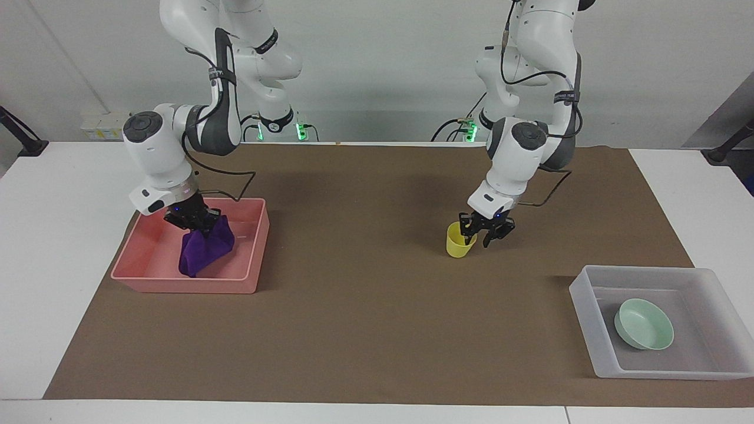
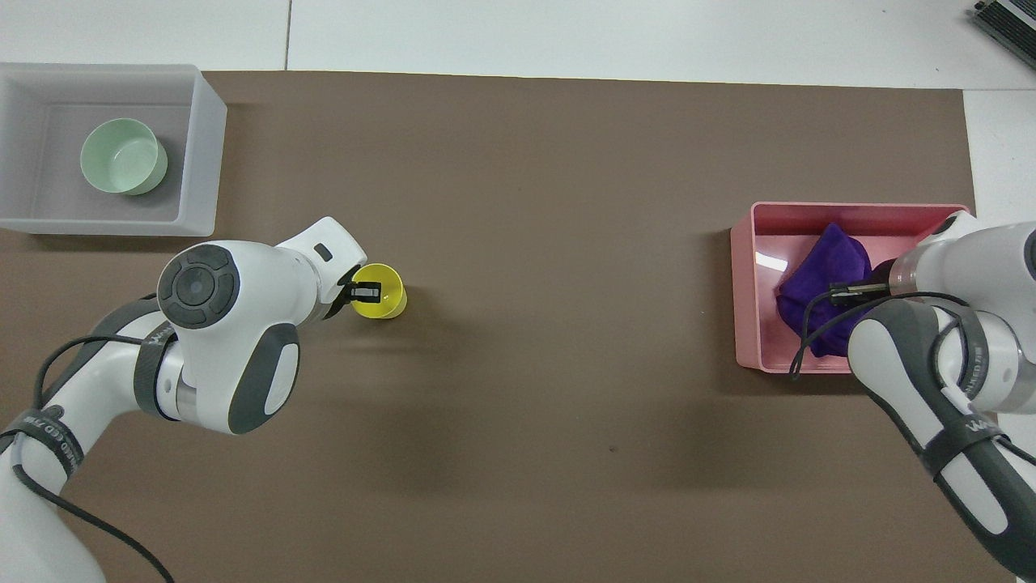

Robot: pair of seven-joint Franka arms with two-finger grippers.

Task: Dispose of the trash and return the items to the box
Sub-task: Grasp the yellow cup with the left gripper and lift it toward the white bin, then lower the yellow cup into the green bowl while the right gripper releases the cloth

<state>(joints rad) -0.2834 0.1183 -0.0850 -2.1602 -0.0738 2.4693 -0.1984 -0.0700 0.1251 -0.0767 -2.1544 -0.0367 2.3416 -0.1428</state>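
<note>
Overhead, left end effector pinches yellow cup rim; right end effector releases purple cloth.

A robotics lab, plainly. Two white arms stand at a white table, cabled, against a bare wall.

My two arms were glossy white with dark grey joint bands and round grey caps at the wrists. Black cables looped loosely along each forearm. My left gripper and right gripper were small and black, each showing a blue light.
</note>
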